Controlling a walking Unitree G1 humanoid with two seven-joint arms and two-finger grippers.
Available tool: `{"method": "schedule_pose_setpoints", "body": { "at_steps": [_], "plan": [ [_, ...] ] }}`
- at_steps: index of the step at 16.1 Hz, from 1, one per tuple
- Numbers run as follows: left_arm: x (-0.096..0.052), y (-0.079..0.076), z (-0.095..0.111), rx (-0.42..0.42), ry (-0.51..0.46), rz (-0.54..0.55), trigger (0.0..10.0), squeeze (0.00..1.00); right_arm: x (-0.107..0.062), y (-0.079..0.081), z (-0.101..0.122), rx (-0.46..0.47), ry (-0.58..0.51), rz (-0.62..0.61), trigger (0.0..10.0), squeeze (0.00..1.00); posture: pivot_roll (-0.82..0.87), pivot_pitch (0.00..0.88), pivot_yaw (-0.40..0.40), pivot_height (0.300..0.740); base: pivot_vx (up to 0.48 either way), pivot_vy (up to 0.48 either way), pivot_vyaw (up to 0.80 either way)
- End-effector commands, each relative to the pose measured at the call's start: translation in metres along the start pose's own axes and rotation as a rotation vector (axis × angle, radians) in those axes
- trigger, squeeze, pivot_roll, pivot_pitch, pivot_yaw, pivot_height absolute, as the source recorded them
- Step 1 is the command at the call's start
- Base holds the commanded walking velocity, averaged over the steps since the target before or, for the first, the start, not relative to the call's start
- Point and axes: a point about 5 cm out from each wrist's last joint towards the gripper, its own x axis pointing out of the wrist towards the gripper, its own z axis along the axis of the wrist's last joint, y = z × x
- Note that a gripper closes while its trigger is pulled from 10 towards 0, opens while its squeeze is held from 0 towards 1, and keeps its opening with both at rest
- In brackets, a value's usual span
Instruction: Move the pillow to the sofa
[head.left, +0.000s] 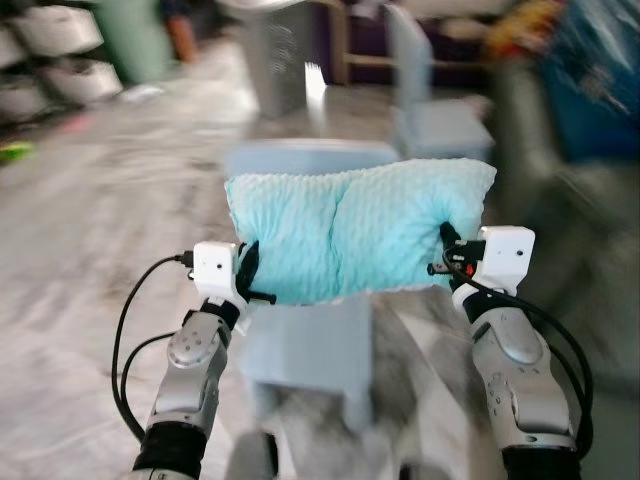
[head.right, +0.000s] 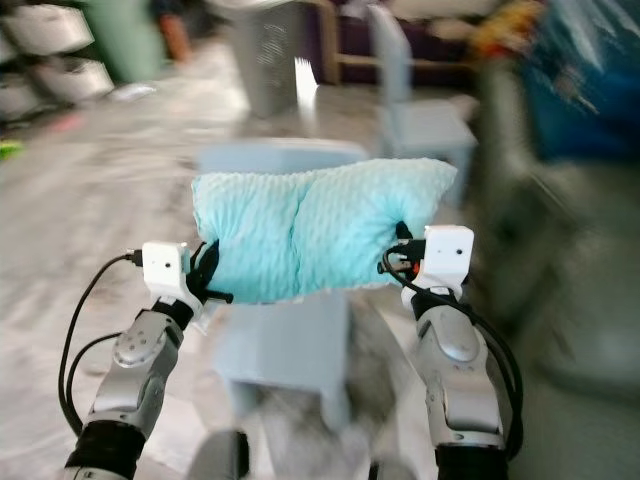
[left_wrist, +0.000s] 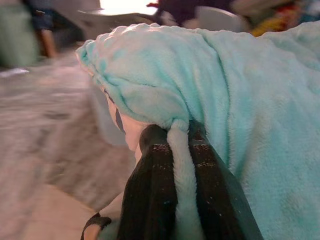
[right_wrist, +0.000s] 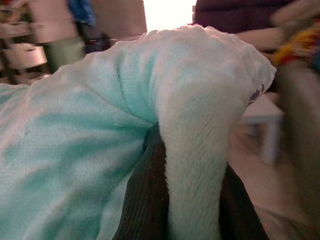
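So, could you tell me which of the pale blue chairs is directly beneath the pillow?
The nearer chair, right below the pillow; the other chair stands farther off.

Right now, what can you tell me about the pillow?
The pillow is pale turquoise, plush and fuzzy, rectangular with a soft crease down its middle. It is held lengthwise in the air, above a small pale blue chair. The left pincer pinches a fold at one end and the right pincer pinches the other.
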Motion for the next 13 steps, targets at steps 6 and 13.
{"method": "schedule_pose_setpoints", "body": {
  "at_steps": [6, 13],
  "plan": [
    [0.0007, 0.003, 0.0042, 0.019, -0.018, -0.002, 10.0, 0.0, 0.0042, 0.0058, 0.0118, 0.011, -0.048, 0.012, 10.0, 0.0, -0.15, 0.0, 0.075, 0.74, 0.0, 0.0, 0.0],
    [-0.0001, 0.0033, 0.0042, 0.026, -0.016, -0.004, 10.0, 0.0, 0.0039, 0.0069, 0.0125, 0.025, -0.053, 0.009, 10.0, 0.0, -0.15, 0.0, 0.079, 0.74, 0.0, 0.0, 0.0]
  ]
}}
